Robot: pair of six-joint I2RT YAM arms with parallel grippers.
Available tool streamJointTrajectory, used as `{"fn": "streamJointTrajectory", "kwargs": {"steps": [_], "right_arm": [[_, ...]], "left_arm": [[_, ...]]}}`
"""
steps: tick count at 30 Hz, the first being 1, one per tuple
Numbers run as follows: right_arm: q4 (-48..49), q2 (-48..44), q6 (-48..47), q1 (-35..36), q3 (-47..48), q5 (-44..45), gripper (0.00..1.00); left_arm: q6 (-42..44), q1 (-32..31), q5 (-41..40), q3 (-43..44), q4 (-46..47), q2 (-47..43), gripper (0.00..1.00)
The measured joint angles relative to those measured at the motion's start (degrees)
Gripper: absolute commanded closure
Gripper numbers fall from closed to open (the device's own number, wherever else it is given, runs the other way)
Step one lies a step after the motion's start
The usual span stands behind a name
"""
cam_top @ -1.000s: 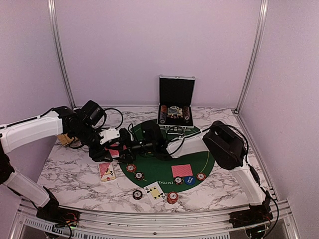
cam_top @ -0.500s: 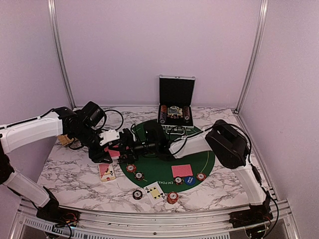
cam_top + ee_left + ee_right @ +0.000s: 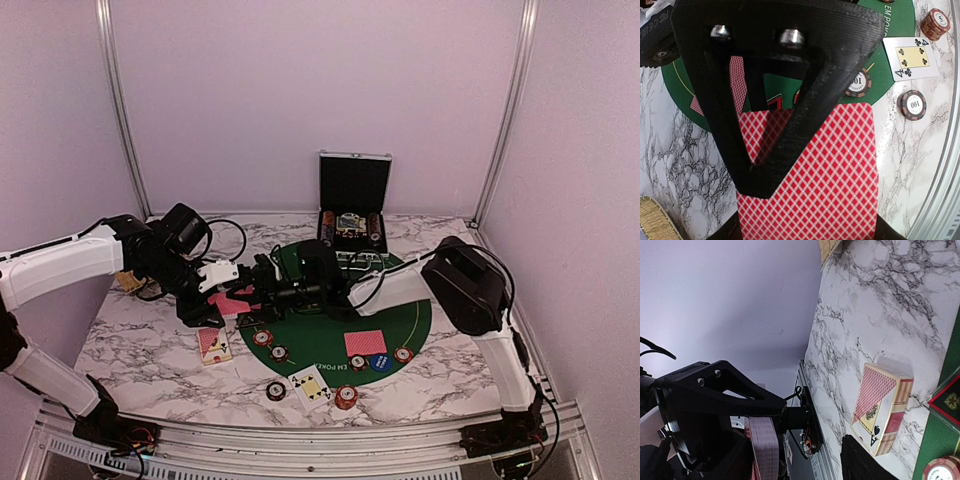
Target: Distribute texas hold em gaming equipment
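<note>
Red-backed deck (image 3: 810, 180) held off the tabletop left of centre, face-up four of clubs (image 3: 311, 384) and scattered chips (image 3: 346, 397) toward the near edge, blue disc (image 3: 380, 363) beside a face-down card (image 3: 365, 343)

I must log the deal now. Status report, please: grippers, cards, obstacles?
Left gripper shut on red-backed cards. Right gripper close beside them, jaw state unclear. Card box and chips lie below, untouched.

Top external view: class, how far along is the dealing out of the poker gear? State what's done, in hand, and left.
Done: a face-down card, the four of clubs and several chips lie out. In hand: the left gripper holds the red-backed deck, with the right gripper meeting it. Left: that deck, and more chips in the case.
</note>
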Motion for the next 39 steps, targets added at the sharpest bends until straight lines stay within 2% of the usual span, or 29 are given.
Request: {"fn": "streamJointTrajectory", "kwargs": {"steps": [9, 15, 21, 27, 31, 39], "right_arm": [[0.24, -2.27, 0.57, -0.2, -2.21, 0.2, 0.52], [-0.63, -3.15, -0.46, -0.24, -2.38, 0.09, 0.67], [-2.1, -3.78, -1.64, -0.26, -2.36, -0.07, 0.71], [-7.54, -5.09, -4.92, -0.31, -1.7, -0.13, 0.75], [-10.01, -6.08, -6.49, -0.55, -1.64, -0.15, 0.83], [-8.87, -7.96, -4.66, -1.9, -4.07, -0.46, 0.9]], "left_arm": [[0.0, 0.0, 0.0, -0.15, 0.02, -0.72, 1.0], [0.0, 0.0, -0.02, -0.83, 0.04, -1.36, 1.0], [-0.02, 0.0, 0.0, -1.11, 0.22, -1.38, 1.0], [-0.04, 0.0, 0.0, -1.29, 0.2, -1.38, 1.0], [-0.04, 0.0, 0.0, -1.29, 0.24, -1.46, 1.0], [-0.04, 0.0, 0.0, -1.4, 0.48, -1.84, 1.0]]}}
